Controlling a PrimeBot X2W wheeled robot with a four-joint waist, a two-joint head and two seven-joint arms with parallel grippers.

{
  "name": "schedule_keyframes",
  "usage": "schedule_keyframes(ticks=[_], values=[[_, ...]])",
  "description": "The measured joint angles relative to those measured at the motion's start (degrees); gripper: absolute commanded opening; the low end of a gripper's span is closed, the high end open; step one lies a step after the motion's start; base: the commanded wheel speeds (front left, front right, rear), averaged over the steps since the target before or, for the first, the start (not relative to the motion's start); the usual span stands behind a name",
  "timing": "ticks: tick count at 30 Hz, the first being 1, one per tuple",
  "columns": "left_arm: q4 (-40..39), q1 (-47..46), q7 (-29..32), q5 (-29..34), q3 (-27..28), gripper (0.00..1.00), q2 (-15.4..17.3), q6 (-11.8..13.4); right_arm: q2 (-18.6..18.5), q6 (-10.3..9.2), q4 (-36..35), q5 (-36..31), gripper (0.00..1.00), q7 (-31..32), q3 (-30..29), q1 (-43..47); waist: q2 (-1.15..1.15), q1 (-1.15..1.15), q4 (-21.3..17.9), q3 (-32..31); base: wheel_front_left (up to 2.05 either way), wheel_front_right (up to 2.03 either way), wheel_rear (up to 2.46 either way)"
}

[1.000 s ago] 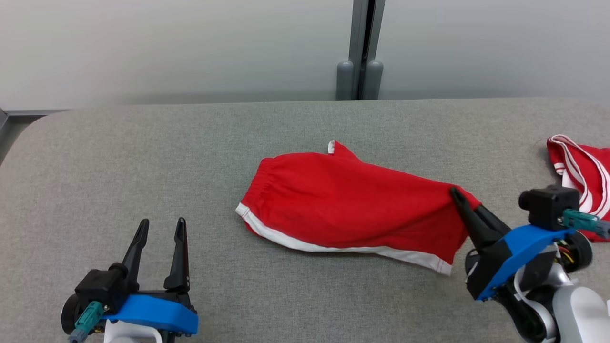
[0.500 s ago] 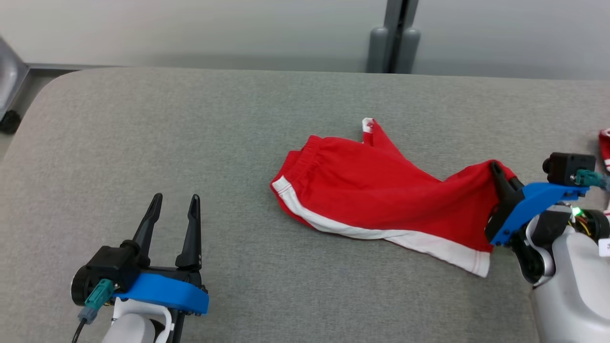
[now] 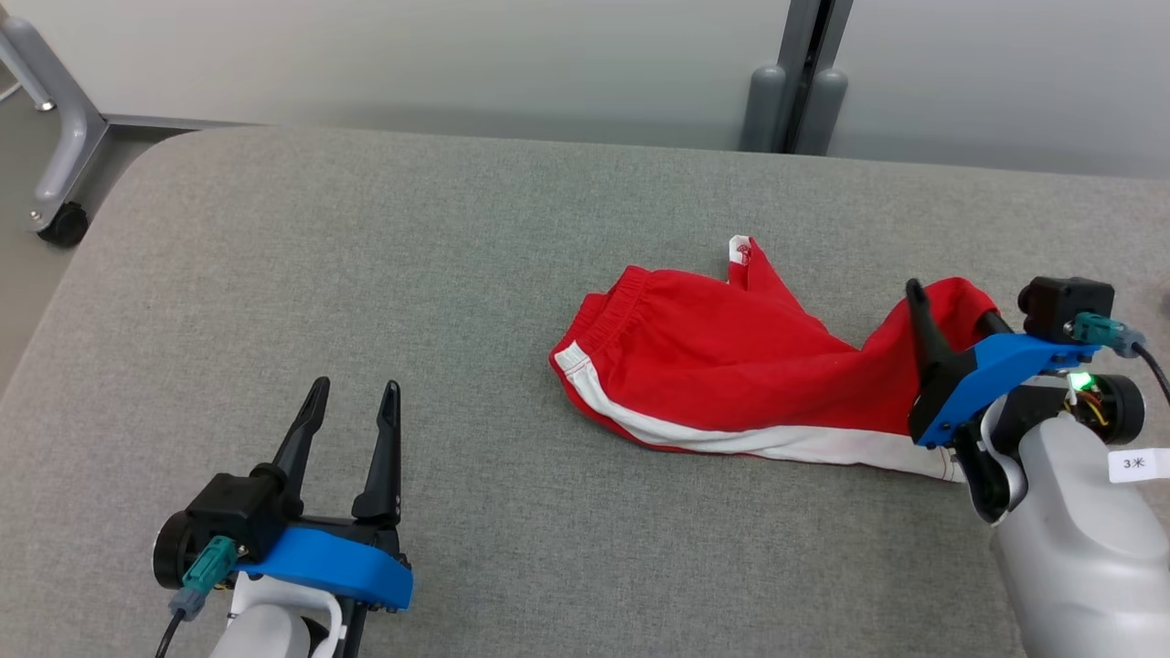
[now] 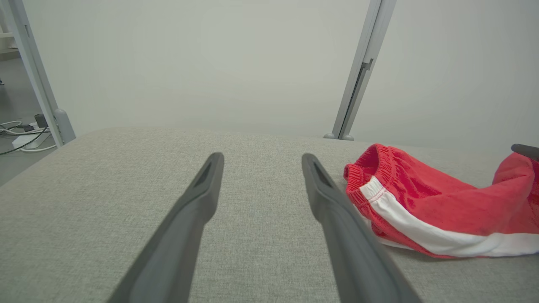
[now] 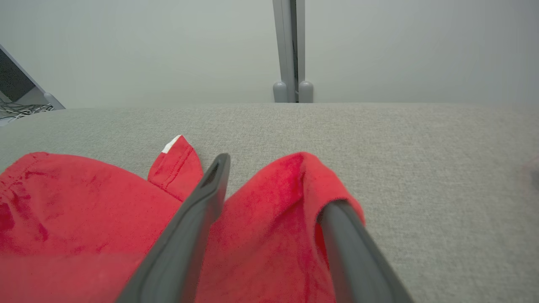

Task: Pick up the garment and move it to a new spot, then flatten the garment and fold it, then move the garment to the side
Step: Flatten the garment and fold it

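Observation:
The garment (image 3: 731, 356) is a pair of red shorts with white trim, lying rumpled right of centre on the grey table (image 3: 366, 238). Its right end is humped up over my right gripper (image 3: 951, 306), whose jaws stand open. The red cloth drapes over one finger and sags between both fingers, as the right wrist view shows for the garment (image 5: 84, 198) and the gripper (image 5: 278, 181). My left gripper (image 3: 356, 388) rests open and empty at the lower left, well apart from the shorts. In the left wrist view, the left gripper (image 4: 262, 159) points past the garment's waistband (image 4: 421, 198).
A grey upright post (image 3: 795, 82) stands against the pale wall behind the table. A metal leg with a caster (image 3: 59, 219) stands on the floor beyond the table's rounded far left corner. Bare grey table surface stretches left of the shorts.
My right gripper has gone from shut on the garment's right end to open, with the cloth still draped on it. The head camera has shifted. The left gripper stays open.

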Motion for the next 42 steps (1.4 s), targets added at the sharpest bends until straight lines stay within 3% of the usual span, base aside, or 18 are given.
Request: schedule_keyframes(ticks=[4, 9, 15, 31, 42], values=[[0.7, 0.9, 0.0, -0.1, -0.1, 1.00, 0.1, 0.0, 0.1, 0.00, 1.3, 2.7, 1.00, -1.1, 3.1, 2.1, 0.00, -0.01, -0.6, -2.7, 0.00, 0.00, 0.00], [0.8, 3.0, 0.0, -0.5, 0.3, 1.00, 0.5, 0.6, -0.6, 0.01, -2.0, 4.5, 1.00, -2.1, 5.6, 9.1, 0.00, -0.01, -2.4, -5.1, 0.00, 0.00, 0.00], [-0.3, 4.9, 0.0, -0.8, 1.8, 1.00, 0.7, 1.7, -0.9, 0.00, -9.7, 4.4, 1.00, -4.0, 3.9, 15.1, 0.00, -0.01, -5.5, -6.7, 0.00, 0.00, 0.00], [-1.5, 7.4, 0.0, 0.8, 4.2, 1.00, 0.2, 1.6, 5.4, 0.00, -36.5, -3.9, 1.00, -4.8, -4.8, 33.8, 0.00, -0.01, -7.6, -8.7, 0.00, 0.00, 0.00], [-0.6, 8.3, 0.0, 2.5, 6.4, 1.00, -0.4, 1.0, 6.1, 0.00, -44.6, -6.5, 1.00, -1.6, -4.6, 37.4, 0.00, -0.01, -8.8, -9.8, 0.00, 0.00, 0.00]])
